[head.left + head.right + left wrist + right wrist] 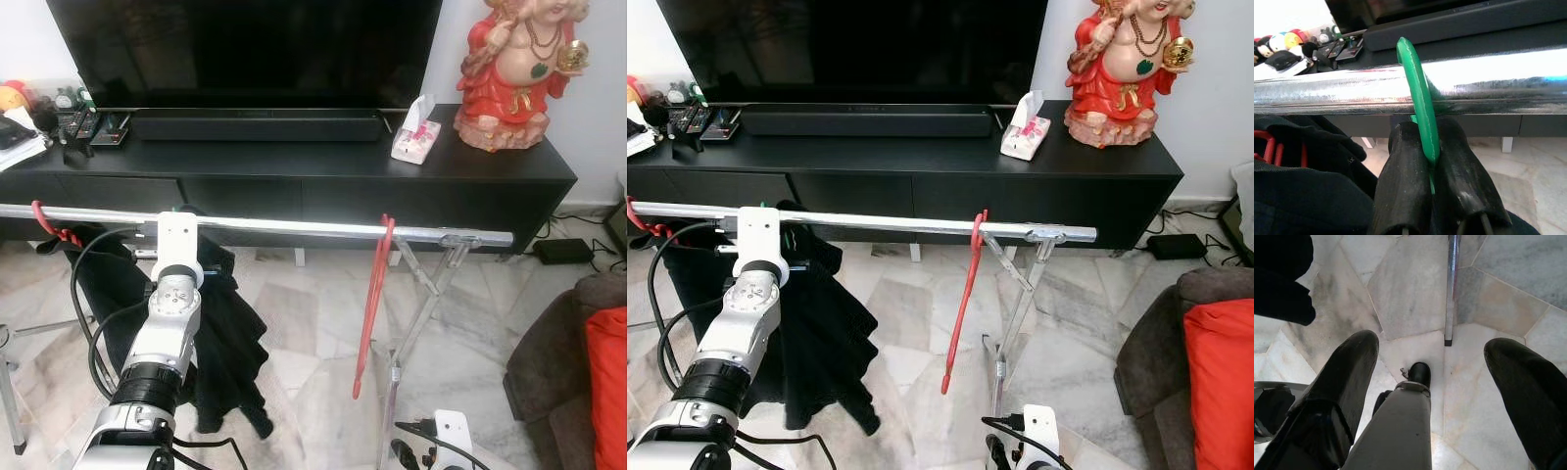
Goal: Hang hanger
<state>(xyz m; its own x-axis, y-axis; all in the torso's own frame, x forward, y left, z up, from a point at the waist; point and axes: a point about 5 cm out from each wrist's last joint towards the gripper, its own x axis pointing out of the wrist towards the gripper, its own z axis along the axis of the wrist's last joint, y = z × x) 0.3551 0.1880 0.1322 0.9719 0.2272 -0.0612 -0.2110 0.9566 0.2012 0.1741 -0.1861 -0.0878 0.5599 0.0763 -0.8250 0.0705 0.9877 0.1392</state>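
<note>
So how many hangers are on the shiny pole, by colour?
Red hangers: 2, one hanging empty near the right end, one at the left end.
Green hanger: 1, hooked over the pole, pinched in the left tool.
Total: 3

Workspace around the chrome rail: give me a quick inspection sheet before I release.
Surface: pale marble floor; shiny chrome clothes rail on a folding metal stand.
Job's things: green plastic hanger hook sits over the rail, carrying a black garment.
Clutter: empty red plastic hanger on the rail; another red hook at the rail's left end.
Grippers: left gripper shut on the green hook just under the rail; right gripper open, low over the floor.
Cables: black cables loop off the left arm.
Surroundings: black TV console, red figurine, tissue box.
</note>
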